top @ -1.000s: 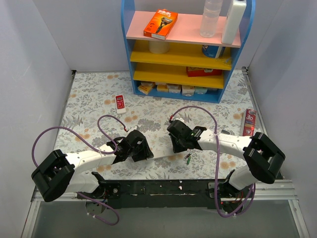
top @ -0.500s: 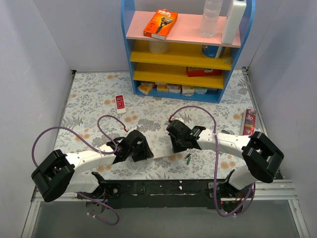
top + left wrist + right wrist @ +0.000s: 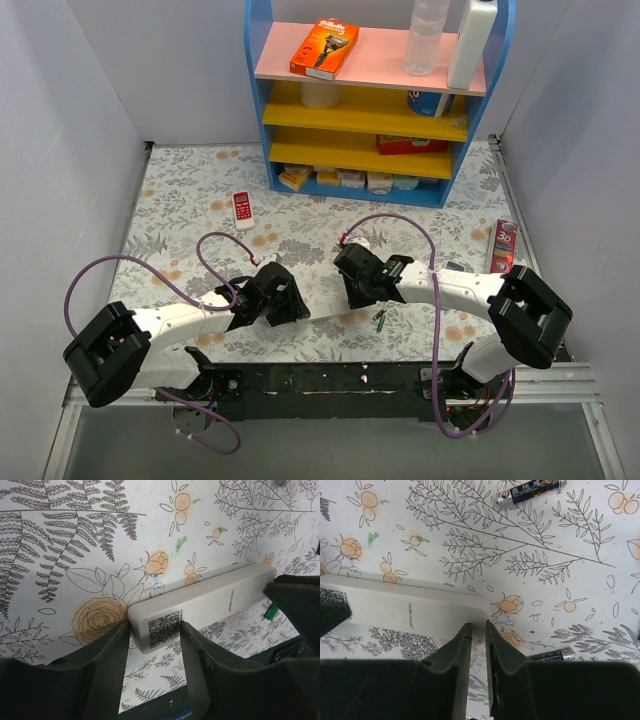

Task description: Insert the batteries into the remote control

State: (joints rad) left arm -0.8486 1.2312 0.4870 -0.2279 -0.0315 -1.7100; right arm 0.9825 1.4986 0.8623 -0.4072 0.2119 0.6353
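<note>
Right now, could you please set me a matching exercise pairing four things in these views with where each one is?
Things:
1. remote control
2. orange box
3. red-and-white remote
4. dark battery

Places:
A. lying loose on the table close to the right gripper
B. on the top board of the shelf unit
C. gripped at one end by the left gripper
D. on the table, left of the shelf unit's foot

Pairs: 1-C, 2-B, 3-D, 4-A.
</note>
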